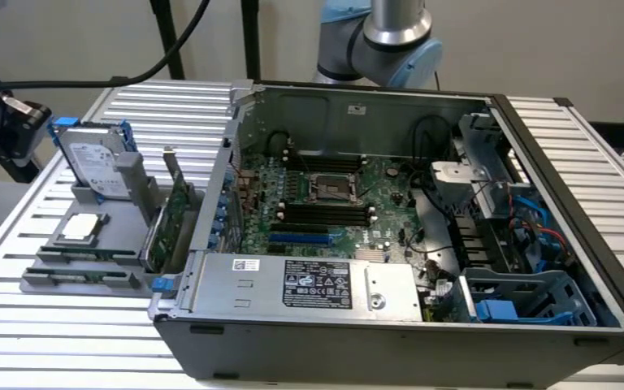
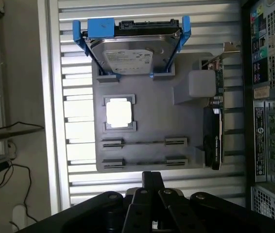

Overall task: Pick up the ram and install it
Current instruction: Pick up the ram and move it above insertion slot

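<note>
The ram [image 2: 145, 142] shows edge-on as a thin dark line between two slotted clips on the grey holder plate [image 2: 152, 116]. A second, similar line [image 2: 145, 160] lies beside it. In the exterior view these clips [image 1: 79, 258] sit at the plate's near end. My gripper [image 2: 152, 180] hangs high above the table, just off the plate's edge nearest the ram. Its black fingers are shut together with nothing between them. The motherboard's black memory slots [image 1: 323, 214] lie inside the open computer case [image 1: 399, 337].
The plate also carries a hard drive in a blue frame [image 2: 132, 53], a square silver processor chip [image 2: 119, 112] and a green expansion card with a bracket [image 2: 214, 121]. The case wall [image 2: 268, 97] stands close beside the plate. A black cable and a dark device [image 1: 9, 122] are at the exterior view's left.
</note>
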Motion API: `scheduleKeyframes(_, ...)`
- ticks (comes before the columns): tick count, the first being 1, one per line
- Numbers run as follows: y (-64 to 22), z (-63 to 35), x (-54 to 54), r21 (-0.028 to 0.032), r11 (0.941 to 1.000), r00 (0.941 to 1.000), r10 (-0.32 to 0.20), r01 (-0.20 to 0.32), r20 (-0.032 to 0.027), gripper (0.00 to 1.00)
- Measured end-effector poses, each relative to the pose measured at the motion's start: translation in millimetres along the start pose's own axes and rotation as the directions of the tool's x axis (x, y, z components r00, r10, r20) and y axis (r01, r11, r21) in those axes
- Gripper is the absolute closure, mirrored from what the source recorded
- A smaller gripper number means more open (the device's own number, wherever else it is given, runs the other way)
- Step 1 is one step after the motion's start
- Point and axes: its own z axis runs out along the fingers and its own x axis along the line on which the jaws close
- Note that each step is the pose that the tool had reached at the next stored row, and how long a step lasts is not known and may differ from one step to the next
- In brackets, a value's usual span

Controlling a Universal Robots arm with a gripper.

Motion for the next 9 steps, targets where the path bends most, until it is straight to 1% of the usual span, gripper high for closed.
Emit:
scheduleKeyframes(1, 0.0, 0.5, 0.0, -0.0002, 1.0, 1.0, -0.005, 0.005, -0.0001, 1.0)
scheduleKeyframes(4, -0.1, 1.9, 0.0, -0.0008, 0.9984, 0.9984, -0.056, 0.056, -0.0026, 1.0)
scheduleKeyframes(6, -0.1, 2.7, 0.1, -0.0013, 0.9957, 0.9957, -0.093, 0.093, -0.0043, 1.0)
scheduleKeyframes(9, -0.2, 3.9, 0.0, -0.0023, 0.9892, 0.9891, -0.147, 0.147, -0.0067, 1.0)
